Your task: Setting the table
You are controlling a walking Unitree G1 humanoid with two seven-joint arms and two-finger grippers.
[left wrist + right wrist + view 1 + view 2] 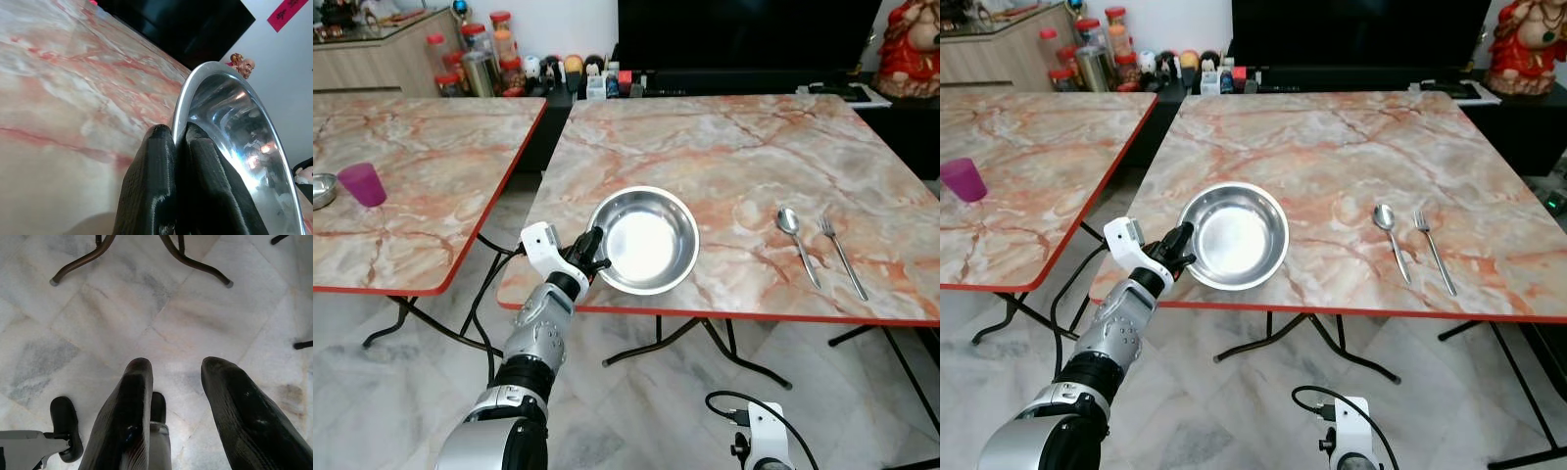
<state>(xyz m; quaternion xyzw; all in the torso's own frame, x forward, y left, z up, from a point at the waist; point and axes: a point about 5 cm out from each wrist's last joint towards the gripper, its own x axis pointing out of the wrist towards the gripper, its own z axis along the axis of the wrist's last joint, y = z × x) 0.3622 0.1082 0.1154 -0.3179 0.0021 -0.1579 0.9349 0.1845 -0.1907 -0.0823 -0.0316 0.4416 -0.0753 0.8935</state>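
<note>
left gripper (594, 257) clamped on the near-left rim of the steel bowl (646, 238), one finger inside, one outside. bowl held above the marble table (734, 147) near its front edge, spoon (797, 242) and fork (842, 255) lying side by side well to its right. looks like the placing step: probably time to set the bowl down, then release the rim and draw back without dragging the bowl off the edge. right gripper (177, 421) hanging low over the tiled floor (146, 308), fingers spread, holding nothing.

Glossy steel bowl (646, 240), marble-look table (724, 147)
</note>
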